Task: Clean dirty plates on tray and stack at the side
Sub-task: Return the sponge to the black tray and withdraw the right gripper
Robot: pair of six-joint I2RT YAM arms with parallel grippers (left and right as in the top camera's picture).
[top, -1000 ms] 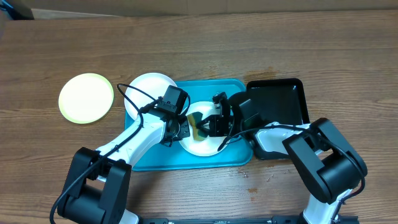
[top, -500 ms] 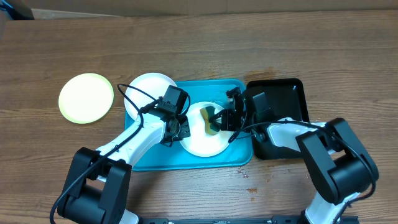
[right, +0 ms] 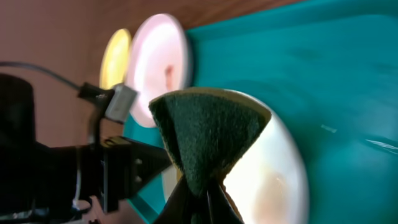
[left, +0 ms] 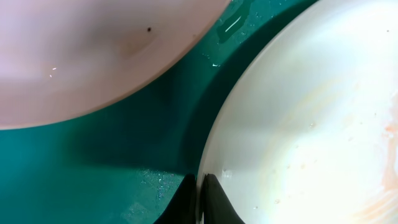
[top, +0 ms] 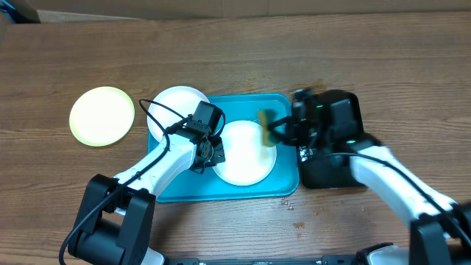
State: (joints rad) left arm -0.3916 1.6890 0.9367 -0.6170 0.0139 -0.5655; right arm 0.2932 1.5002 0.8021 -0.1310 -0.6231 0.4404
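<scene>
Left gripper (left: 199, 198) is pinched tight on the left rim of the middle plate (top: 243, 154), which lies flat on the tray (top: 221, 190). In the left wrist view faint pinkish streaks cross this plate's white face, and water beads sit on the tray floor just beside it. The right gripper (right: 199, 186) is clenched on a folded dark green sponge (right: 208, 130), held over the right rim of the same plate; whether the sponge touches it cannot be told, and the overhead view blurs that arm.

Just right of the tray, touching its edge, sits a glossy black tray (top: 342, 110), with the right arm across it. Farther back a second white plate (top: 175, 109) overlaps the tray's far left corner, partly on wood; it carries a small brown-red smear. Well apart to the left, the green-rimmed plate (top: 101, 115) lies alone on the table (top: 353, 51).

The table is brown wood with a plain grain. Beyond its far edge runs a pale tan strip.
</scene>
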